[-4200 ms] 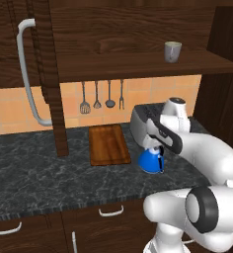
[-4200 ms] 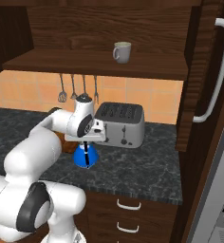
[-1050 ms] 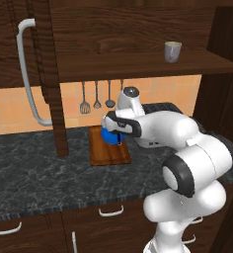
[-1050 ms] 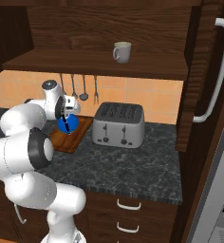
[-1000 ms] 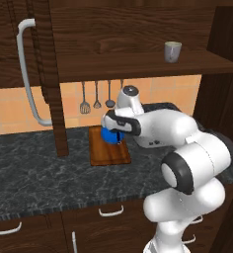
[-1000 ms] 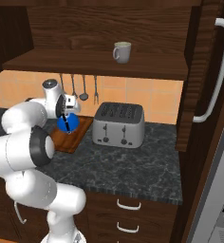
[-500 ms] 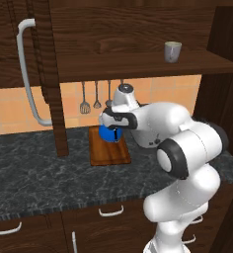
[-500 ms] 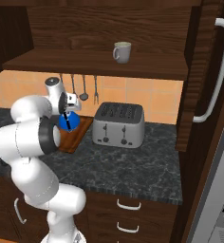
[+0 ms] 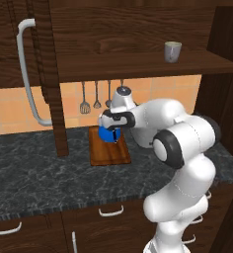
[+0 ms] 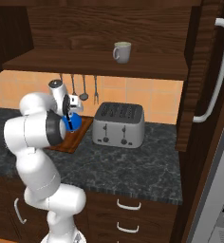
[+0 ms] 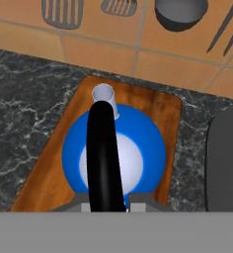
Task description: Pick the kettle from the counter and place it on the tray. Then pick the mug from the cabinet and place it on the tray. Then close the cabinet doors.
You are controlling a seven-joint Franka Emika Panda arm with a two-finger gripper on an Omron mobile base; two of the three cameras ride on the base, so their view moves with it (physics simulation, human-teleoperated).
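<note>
From the left base view, starting at the far left, I see the open dark brown wood-grain cabinet door (image 9: 34,74) with its long pale grey bar handle (image 9: 27,69) standing out over the dark marbled stone counter (image 9: 39,173). Next along, hanging metal utensils (image 9: 95,96) line the orange tiled wall (image 9: 5,111). Below them lies the flat brown wooden tray (image 9: 108,153), and above its far end I see the small bright blue cone-shaped kettle (image 9: 107,133), held by my white arm's two-finger gripper (image 9: 110,124). In the hand view the kettle (image 11: 113,153) sits directly beneath the camera over the tray (image 11: 49,163), and the fingers are pinched onto its black arched handle (image 11: 102,158); I cannot tell whether its base touches the wood. Further right, up on the dark wood cabinet shelf (image 9: 138,66), stands the small grey-beige cylindrical mug (image 9: 172,51). In the right base view, the silver four-slot toaster (image 10: 119,125) sits on the counter just right of the tray (image 10: 71,140), and the second door (image 10: 206,71) stands open at the far right.
</note>
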